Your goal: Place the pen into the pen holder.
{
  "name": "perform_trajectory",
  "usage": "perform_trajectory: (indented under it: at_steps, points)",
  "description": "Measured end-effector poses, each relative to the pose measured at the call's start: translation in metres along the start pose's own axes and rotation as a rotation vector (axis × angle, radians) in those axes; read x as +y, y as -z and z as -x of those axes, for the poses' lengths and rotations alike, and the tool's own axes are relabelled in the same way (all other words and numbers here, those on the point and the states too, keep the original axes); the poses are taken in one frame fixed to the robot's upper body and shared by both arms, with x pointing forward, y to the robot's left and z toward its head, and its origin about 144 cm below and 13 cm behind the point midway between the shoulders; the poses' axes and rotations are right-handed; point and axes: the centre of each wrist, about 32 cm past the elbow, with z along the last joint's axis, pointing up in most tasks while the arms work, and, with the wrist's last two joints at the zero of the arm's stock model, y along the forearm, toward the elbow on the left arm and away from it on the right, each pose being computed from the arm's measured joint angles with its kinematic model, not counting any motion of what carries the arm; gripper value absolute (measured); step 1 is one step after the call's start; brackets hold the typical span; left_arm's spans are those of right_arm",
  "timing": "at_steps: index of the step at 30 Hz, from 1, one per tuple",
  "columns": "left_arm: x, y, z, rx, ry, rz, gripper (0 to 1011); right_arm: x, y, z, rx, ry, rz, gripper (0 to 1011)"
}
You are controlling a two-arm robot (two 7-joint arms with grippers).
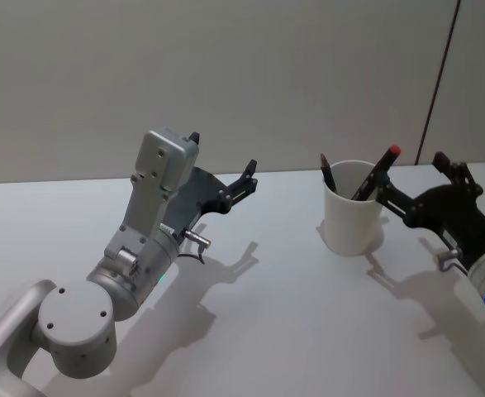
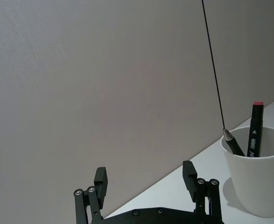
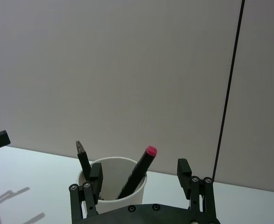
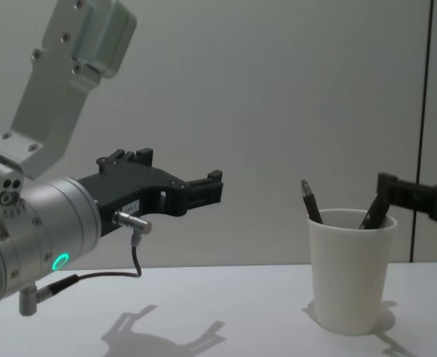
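Lower left of the head view: the left tool (image 1: 222, 168), raised above the bench (image 1: 292, 314), fingers spread and empty. At right centre stands the pen holder (image 1: 351, 217), its wall hiding the lower part of two pens: a red-capped pen (image 1: 378, 174) and a dark pen (image 1: 327, 174). We see the right tool (image 1: 416, 178) spread just beside the rim, partly cut off at the frame's right edge.

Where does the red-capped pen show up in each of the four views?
Head view: red-capped pen leans out of the pen holder, centre-right, just ahead of the open right gripper.
Left wrist view: upright in the cup, far right.
Right wrist view: leaning in the cup, lower centre.
Chest view: its dark body at the rim, right.
Shared landmark: the white cup.
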Motion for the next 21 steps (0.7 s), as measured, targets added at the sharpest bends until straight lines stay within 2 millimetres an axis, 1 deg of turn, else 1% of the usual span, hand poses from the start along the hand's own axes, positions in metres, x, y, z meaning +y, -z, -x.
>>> perform_trajectory:
  at_steps: [4,8,21]
  points:
    - [0.0000,0.0000,0.0001,0.000,0.000,0.000,1001,-0.0067,0.0037,-0.0003,-0.011,0.006,0.007,1001]
    - [-0.0001,-0.0001,0.0000,0.000,0.000,0.000,1001,-0.0089,0.0050,-0.0005,-0.014,0.008,0.010,1001]
    - [-0.0001,-0.0001,0.0000,0.000,0.000,0.000,1001,-0.0093,0.0052,-0.0003,-0.015,0.008,0.010,1001]
